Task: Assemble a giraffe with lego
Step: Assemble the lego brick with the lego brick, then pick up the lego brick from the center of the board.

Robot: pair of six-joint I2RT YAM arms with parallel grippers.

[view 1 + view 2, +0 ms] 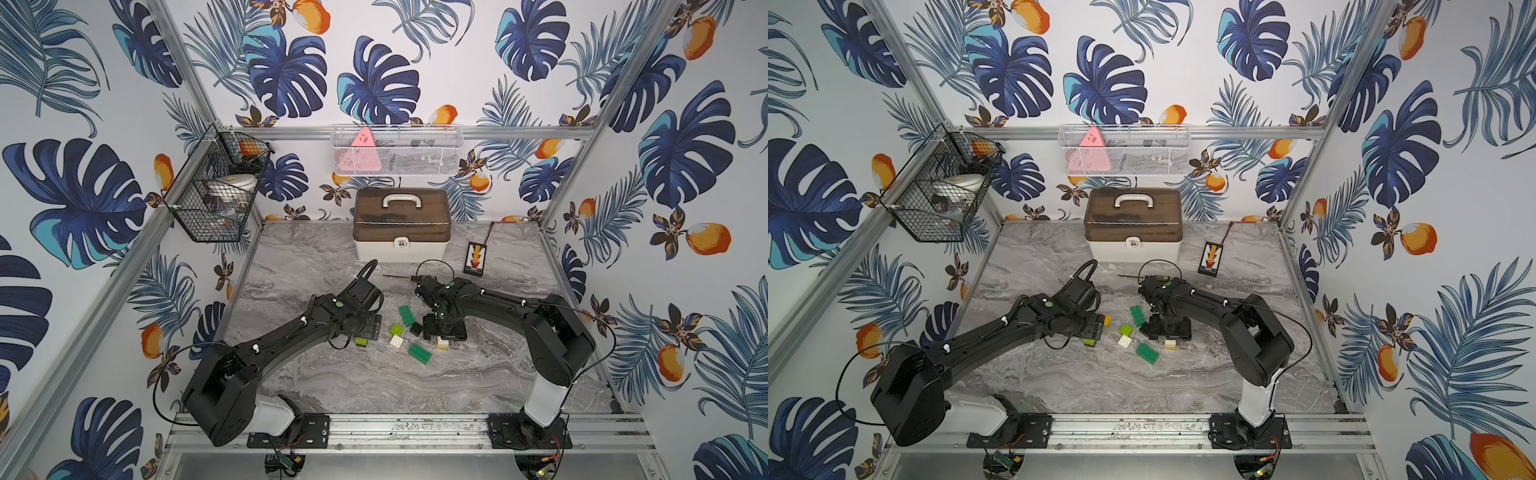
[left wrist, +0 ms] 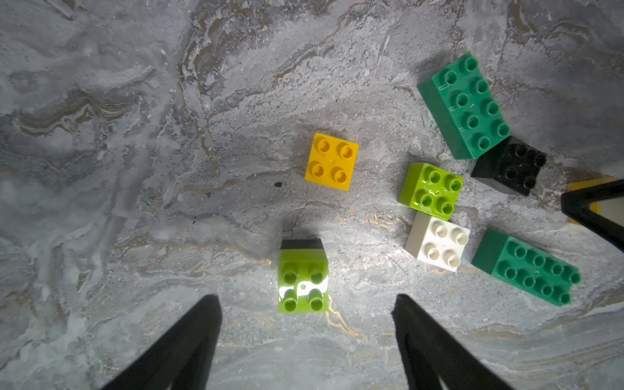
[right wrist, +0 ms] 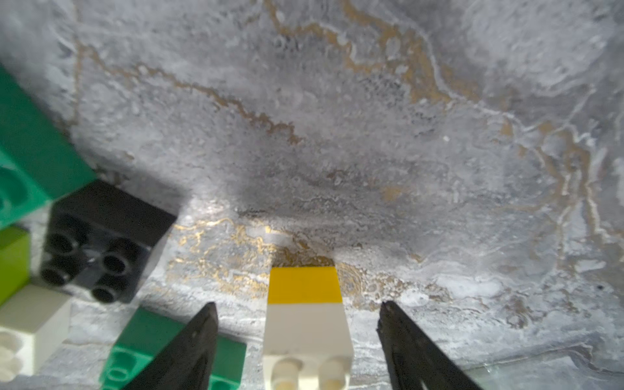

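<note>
Two short stacks built so far, with the remaining lego (image 1: 395, 342) loose at mid-table between the arms.
Found the left gripper (image 2: 305, 297) released, fingers (image 2: 189, 347) spread wide, with a lime-on-black stack (image 2: 303, 280) standing untouched in the gap at their tips. Found the right gripper (image 3: 299, 304) likewise unclenched, with a clear gap on each side of a white-on-yellow stack (image 3: 305, 324) upright between its fingers (image 3: 408, 344). Saw a lone yellow brick (image 2: 332, 161) apart from the others on the marble table (image 2: 118, 169). Noted a lime brick (image 2: 430, 190) hard against a white brick (image 2: 437, 241), a black brick (image 2: 510, 165) touching the end of one long green brick (image 2: 464, 104), and a second long green brick (image 2: 526, 266) just beside the white one.
</note>
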